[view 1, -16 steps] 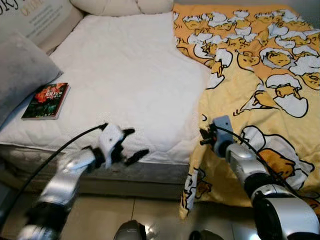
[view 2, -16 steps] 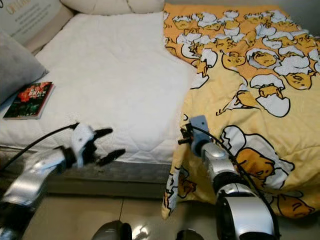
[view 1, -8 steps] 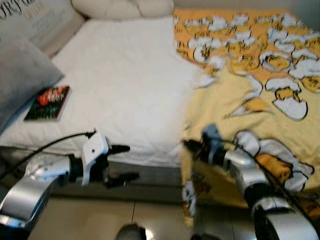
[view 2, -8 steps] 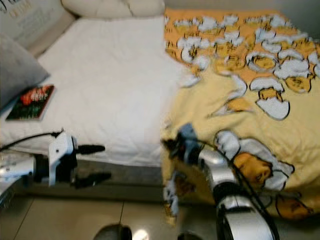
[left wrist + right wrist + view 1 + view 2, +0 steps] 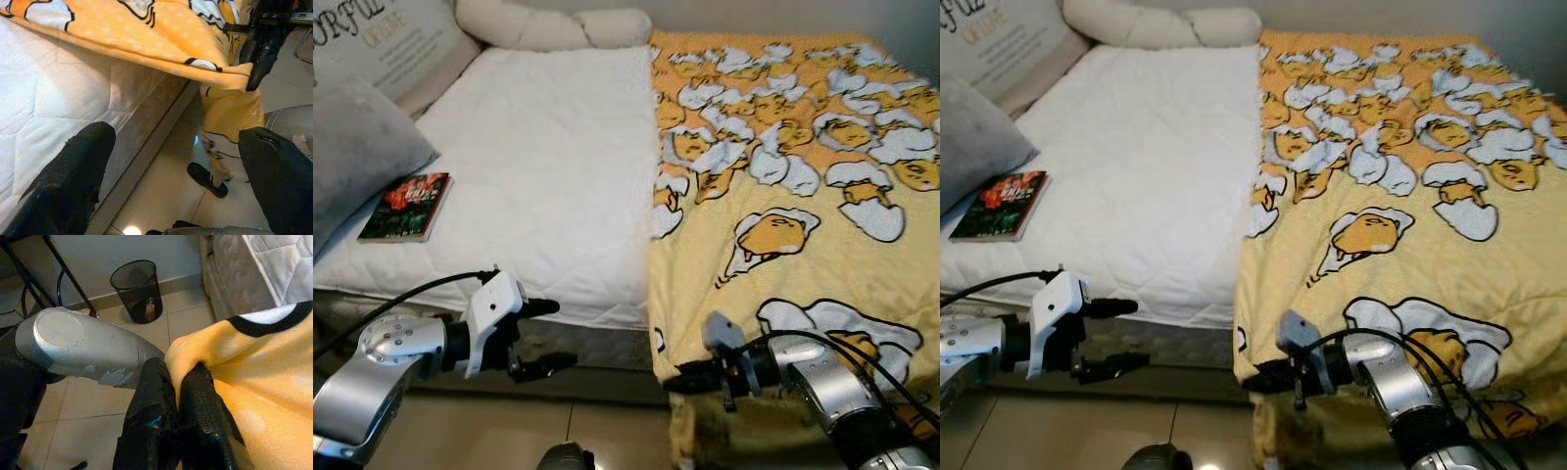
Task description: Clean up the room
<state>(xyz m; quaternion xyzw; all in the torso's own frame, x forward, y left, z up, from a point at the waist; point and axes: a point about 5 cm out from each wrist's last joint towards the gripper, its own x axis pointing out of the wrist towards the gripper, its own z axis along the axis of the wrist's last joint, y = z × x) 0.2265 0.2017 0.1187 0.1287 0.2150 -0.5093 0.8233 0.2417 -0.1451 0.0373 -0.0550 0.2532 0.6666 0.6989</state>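
Note:
A yellow blanket (image 5: 783,225) printed with egg figures covers the right half of the bed, and its corner hangs over the foot edge. My right gripper (image 5: 680,379) is shut on that corner, just off the front of the mattress; the right wrist view shows the fingers (image 5: 151,401) pinching the yellow cloth (image 5: 254,382). My left gripper (image 5: 548,335) is open and holds nothing. It hovers in front of the white mattress (image 5: 538,147) at its foot edge, left of the blanket. A red and green book (image 5: 404,206) lies on the mattress at the left.
A grey pillow (image 5: 352,147) leans at the bed's left side and a long white pillow (image 5: 548,27) lies at the head. Tiled floor runs below the bed's foot. A black mesh bin (image 5: 137,289) stands on the floor by the wall.
My right gripper has pulled the blanket's corner down to the foot of the bed, so the blanket lies flatter with a straighter left edge. My left gripper has moved a short way.

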